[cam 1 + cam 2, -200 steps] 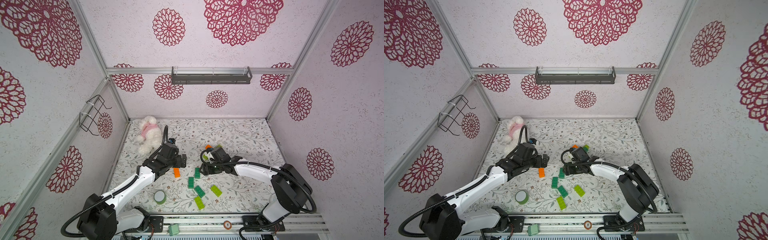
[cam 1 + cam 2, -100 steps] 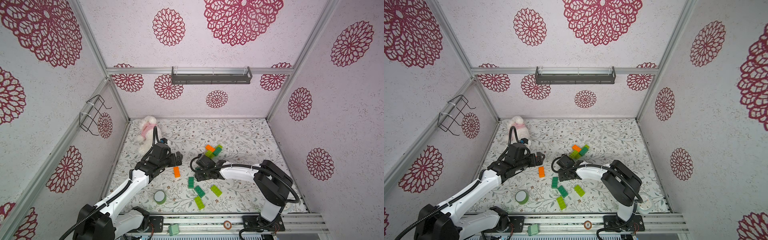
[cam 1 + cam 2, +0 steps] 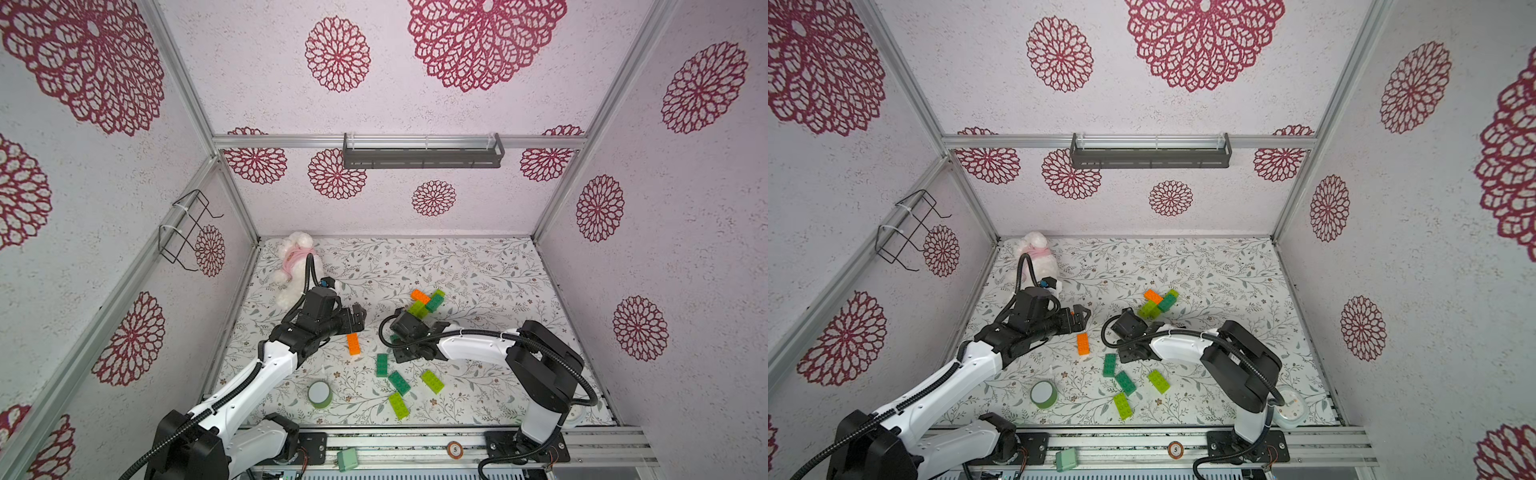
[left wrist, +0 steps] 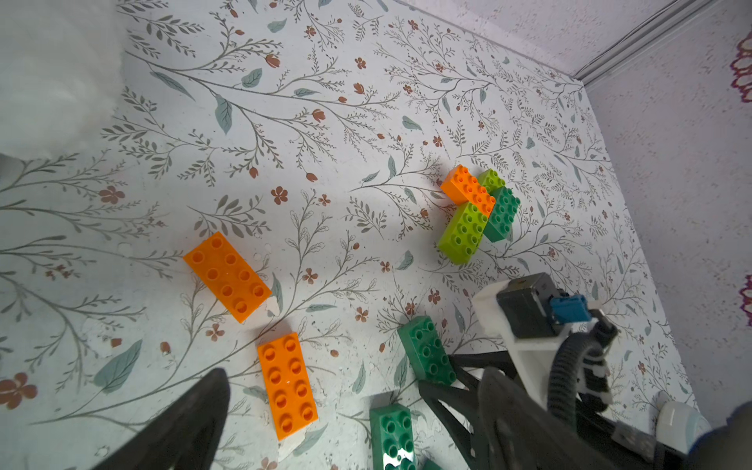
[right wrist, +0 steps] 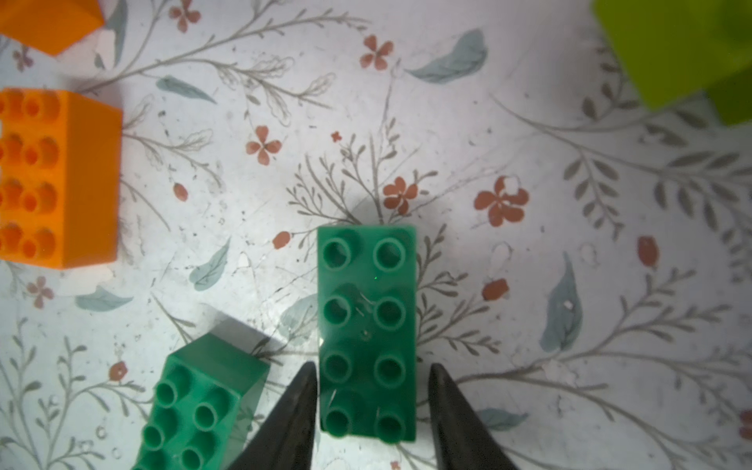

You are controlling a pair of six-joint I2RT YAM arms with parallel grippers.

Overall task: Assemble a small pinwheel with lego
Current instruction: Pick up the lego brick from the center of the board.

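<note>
In both top views the left hand (image 3: 357,319) hangs over the middle of the tabletop (image 3: 478,270), a little toward its left edge. Its fingers are far apart and nothing is between them. An orange brick (image 3: 353,344) lies just in front of it. The right hand (image 3: 401,351) is low over the middle. Just behind it lies a group of joined bricks (image 3: 426,301), orange, lime and dark green. A lime brick (image 3: 432,381) lies nearer to the front edge.

In the left wrist view another orange brick (image 4: 227,276) lies near the one already named, not touching it.

In the right wrist view a dark green brick (image 5: 366,333) lies flat on the tabletop, studs up, between the two fingers of the right hand. The gap is narrow: one finger seems to touch its side, while the other stands just beside it. A neighbour dark green brick (image 5: 203,407) lies close, at an angle.
</note>
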